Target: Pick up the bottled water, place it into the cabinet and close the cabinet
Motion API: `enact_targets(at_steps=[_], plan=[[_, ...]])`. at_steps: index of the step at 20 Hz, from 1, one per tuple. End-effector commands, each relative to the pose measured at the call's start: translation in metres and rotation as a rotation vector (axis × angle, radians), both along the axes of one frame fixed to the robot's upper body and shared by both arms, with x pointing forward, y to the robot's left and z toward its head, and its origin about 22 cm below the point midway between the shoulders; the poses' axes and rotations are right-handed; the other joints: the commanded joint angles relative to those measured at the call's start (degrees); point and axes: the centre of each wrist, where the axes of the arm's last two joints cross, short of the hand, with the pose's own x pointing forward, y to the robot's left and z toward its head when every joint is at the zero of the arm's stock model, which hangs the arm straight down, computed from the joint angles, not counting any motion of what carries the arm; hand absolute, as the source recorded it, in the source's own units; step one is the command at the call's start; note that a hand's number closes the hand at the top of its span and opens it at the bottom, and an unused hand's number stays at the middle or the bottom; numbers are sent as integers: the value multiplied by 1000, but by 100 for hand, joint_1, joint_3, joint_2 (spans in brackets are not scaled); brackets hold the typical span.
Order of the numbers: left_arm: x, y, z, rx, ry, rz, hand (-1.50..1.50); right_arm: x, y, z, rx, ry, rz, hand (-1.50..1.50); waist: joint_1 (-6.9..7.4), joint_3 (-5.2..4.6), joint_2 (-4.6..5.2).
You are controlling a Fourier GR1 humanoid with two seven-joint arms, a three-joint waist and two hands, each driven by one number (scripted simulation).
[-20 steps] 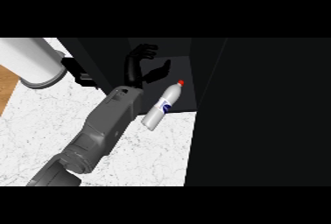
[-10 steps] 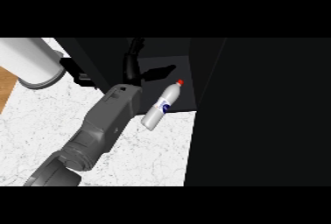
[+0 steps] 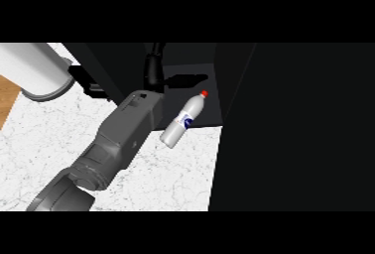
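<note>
As the bottled water (image 3: 183,121) stays put, the robot hand (image 3: 152,67) — released — barely shifts.

Kitchen, by the look of the fittings. The work surface is a counter (image 3: 168,178) with a white top veined in grey, like marble, and straight-cut edges. A tall dark cabinet (image 3: 293,124) fills the right side, with more dark panels along the back. A strip of brown wood floor (image 3: 6,96) shows past the counter's left edge. A water bottle (image 3: 181,124) lies by the cabinet, ordinary household stock
</note>
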Motion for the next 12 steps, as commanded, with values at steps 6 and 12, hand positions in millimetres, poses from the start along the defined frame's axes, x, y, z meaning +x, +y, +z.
enact_targets(at_steps=[6, 12], plan=[[-3, -8, 6, -186, -52, -273, -150, -11, -8, 12, 14, -3, -3, -150, 97, 1, -67], [-9, -20, 17, -266, -52, -328, -150, -10, -18, 23, -2, -11, -24, -150, 276, 5, -132]])
